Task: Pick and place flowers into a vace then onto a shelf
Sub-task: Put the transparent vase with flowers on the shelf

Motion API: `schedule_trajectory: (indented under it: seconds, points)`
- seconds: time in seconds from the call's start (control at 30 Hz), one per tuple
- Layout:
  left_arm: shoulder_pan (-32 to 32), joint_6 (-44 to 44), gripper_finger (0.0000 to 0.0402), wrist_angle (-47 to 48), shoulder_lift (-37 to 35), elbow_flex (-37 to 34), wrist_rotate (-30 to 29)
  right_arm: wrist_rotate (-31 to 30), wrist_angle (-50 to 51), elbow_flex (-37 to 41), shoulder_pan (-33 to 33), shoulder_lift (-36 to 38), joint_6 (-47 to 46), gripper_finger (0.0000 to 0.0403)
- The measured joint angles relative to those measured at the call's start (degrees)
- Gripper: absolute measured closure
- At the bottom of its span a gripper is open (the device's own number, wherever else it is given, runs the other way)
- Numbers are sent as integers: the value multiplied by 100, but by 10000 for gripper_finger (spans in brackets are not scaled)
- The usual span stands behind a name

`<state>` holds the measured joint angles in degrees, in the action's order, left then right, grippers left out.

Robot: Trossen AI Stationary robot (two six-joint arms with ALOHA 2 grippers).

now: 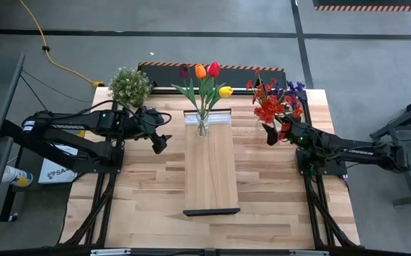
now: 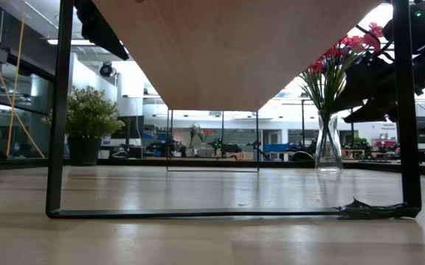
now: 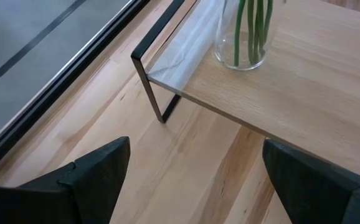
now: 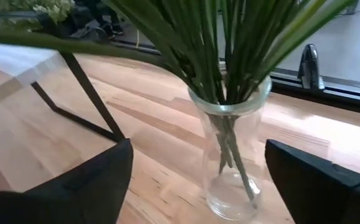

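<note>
With tulips (image 1: 205,78) in their vase already on the shelf (image 1: 211,171), we hold our right gripper (image 4: 198,180) spread wide before the table's second vase (image 4: 230,149), and should close squarely, low on the glass.

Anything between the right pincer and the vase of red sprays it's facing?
No. In the right wrist view, only bare tabletop lies between the open right pincer and the glass vase; the gap looks clear.
</note>
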<state>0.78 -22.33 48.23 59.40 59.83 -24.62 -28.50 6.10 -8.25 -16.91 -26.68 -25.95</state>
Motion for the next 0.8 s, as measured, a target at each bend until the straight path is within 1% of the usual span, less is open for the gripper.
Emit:
schedule_trajectory:
  seconds: [0.1,0.2,0.33,0.43,0.6,0.73,0.8]
  points:
    - [-2,2,4,0,0,0,-7,-126,66,1,0,-2,-61,34]
    - [-2,2,5,0,0,0,-9,-274,-84,2,0,-2,-58,17]
    - [-2,4,5,9,0,0,-9,-266,-407,2,0,2,-81,7]
    - [-2,4,4,44,0,0,-9,-246,-413,2,1,2,-114,7]
    - [-2,4,5,48,0,0,-9,160,-383,2,2,2,-345,6]
    - [-2,4,4,52,0,0,-9,388,-385,2,2,2,-819,6]
    - [-2,4,5,56,0,0,-9,553,-371,2,-7,2,-861,6]
